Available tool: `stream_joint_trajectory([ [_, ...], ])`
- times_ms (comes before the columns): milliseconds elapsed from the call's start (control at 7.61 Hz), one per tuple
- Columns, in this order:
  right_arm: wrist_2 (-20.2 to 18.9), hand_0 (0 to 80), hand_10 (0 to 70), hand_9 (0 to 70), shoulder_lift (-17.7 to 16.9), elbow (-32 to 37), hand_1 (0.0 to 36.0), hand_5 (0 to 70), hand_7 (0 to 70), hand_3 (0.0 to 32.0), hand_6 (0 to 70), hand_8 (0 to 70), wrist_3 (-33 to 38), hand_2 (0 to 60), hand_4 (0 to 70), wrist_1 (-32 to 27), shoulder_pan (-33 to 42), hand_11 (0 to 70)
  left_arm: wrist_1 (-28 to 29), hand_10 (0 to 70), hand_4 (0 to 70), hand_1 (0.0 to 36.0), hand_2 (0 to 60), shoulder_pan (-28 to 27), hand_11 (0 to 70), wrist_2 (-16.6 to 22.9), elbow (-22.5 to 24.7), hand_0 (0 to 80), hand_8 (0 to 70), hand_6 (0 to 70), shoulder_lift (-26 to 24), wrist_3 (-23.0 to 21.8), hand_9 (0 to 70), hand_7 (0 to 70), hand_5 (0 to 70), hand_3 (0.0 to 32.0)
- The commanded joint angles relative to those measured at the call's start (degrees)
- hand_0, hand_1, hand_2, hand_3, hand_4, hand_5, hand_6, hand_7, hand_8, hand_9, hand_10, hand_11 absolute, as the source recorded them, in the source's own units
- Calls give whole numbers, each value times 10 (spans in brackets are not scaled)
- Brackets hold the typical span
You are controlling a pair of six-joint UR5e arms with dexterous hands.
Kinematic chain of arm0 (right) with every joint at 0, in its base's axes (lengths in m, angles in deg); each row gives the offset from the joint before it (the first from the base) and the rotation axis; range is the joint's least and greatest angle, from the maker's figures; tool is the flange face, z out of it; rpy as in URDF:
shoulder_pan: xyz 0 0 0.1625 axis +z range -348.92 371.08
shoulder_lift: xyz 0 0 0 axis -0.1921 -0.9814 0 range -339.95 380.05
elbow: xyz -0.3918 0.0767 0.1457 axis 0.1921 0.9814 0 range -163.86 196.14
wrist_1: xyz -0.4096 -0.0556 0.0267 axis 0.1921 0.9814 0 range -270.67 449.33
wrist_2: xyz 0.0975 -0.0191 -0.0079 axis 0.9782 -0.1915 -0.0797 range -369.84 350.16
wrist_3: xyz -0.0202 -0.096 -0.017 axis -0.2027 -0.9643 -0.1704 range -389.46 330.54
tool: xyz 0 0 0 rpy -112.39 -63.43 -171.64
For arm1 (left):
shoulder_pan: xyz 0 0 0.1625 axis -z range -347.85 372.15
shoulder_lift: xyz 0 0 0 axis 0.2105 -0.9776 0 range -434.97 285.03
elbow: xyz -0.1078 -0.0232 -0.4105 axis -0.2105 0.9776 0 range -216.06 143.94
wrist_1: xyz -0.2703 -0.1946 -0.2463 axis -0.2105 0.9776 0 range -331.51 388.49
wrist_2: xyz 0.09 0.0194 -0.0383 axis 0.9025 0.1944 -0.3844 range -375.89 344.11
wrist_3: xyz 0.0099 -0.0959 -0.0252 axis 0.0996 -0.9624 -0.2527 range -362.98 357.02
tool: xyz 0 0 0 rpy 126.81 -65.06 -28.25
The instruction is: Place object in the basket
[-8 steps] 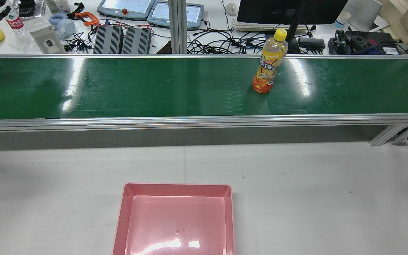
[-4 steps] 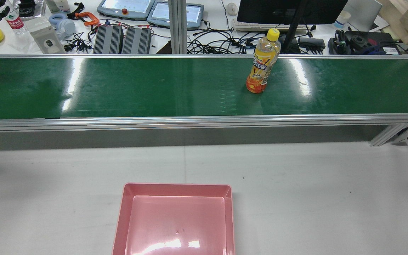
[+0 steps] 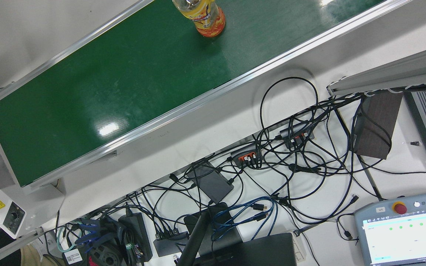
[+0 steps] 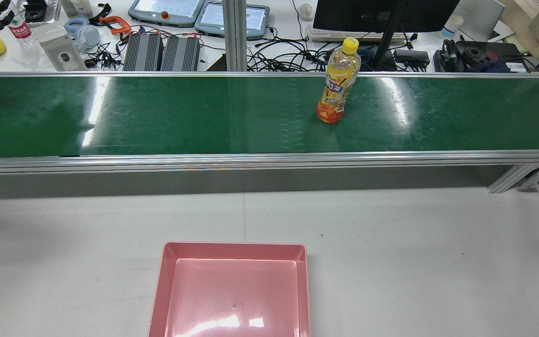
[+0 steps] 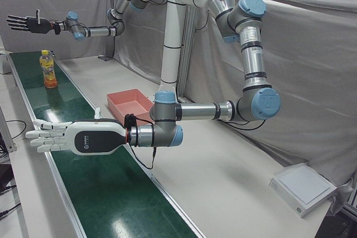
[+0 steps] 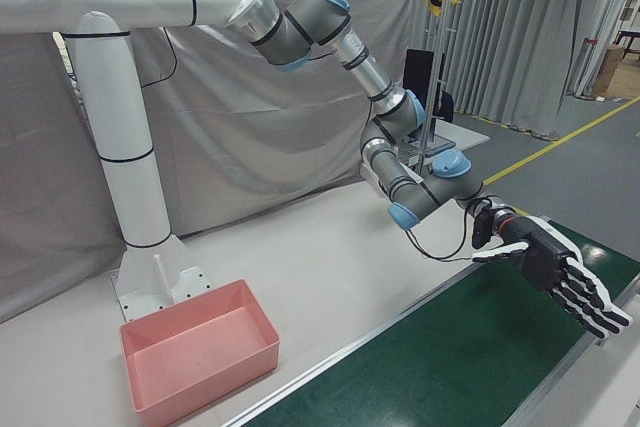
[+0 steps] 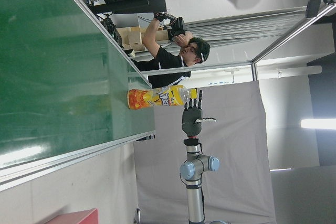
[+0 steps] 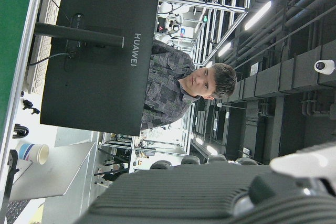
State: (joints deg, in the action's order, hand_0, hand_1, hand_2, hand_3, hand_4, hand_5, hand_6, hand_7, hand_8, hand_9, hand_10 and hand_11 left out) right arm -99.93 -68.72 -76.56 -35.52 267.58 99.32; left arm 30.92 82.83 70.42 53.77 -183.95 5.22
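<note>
An orange drink bottle [image 4: 337, 84] with a yellow cap stands upright on the green conveyor belt [image 4: 204, 117], right of centre in the rear view. It also shows as the bottle [image 5: 49, 71] at the belt's far end, and as the bottle [image 7: 157, 97] in the left hand view. The pink basket [image 4: 232, 250] sits empty on the grey table, nearer than the belt. My left hand [image 5: 50, 136] hovers open over the belt, well short of the bottle. My right hand [image 6: 555, 267] is open above the belt's other end, beyond the bottle, holding nothing.
Behind the belt lies a desk with tangled cables, teach pendants [image 4: 166, 10] and a monitor [image 4: 382, 14]. A person [image 7: 168, 59] stands past the belt's end, and another person [image 8: 178, 85] sits behind the monitor. A control box [image 3: 7, 214] is fixed at the belt's end.
The bottle has travelled leftward along the belt in the rear view, still upright. The left hand's fingers at the top-left corner shifted slightly.
</note>
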Motion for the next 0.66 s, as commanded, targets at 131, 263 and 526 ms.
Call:
stream_joint_trajectory([
  [131, 0, 0, 0, 0, 0, -1, 0, 0, 0, 0, 0, 0, 0, 0, 0, 1, 0, 0, -1, 2, 13, 137, 0, 0, 28, 0, 1, 742, 0, 0, 0, 0, 0, 0, 184, 0],
  [263, 0, 0, 0, 0, 0, 0, 0, 0, 0, 0, 0, 0, 0, 0, 0, 0, 0, 0, -1, 3, 12, 137, 0, 0, 30, 0, 2, 742, 0, 0, -1, 0, 0, 0, 181, 0],
  [526, 0, 0, 0, 0, 0, 0, 0, 0, 0, 0, 0, 0, 0, 0, 0, 0, 0, 0, -5, 5, 10, 137, 0, -6, 34, 0, 0, 747, 0, 0, -2, 2, 0, 0, 186, 0],
])
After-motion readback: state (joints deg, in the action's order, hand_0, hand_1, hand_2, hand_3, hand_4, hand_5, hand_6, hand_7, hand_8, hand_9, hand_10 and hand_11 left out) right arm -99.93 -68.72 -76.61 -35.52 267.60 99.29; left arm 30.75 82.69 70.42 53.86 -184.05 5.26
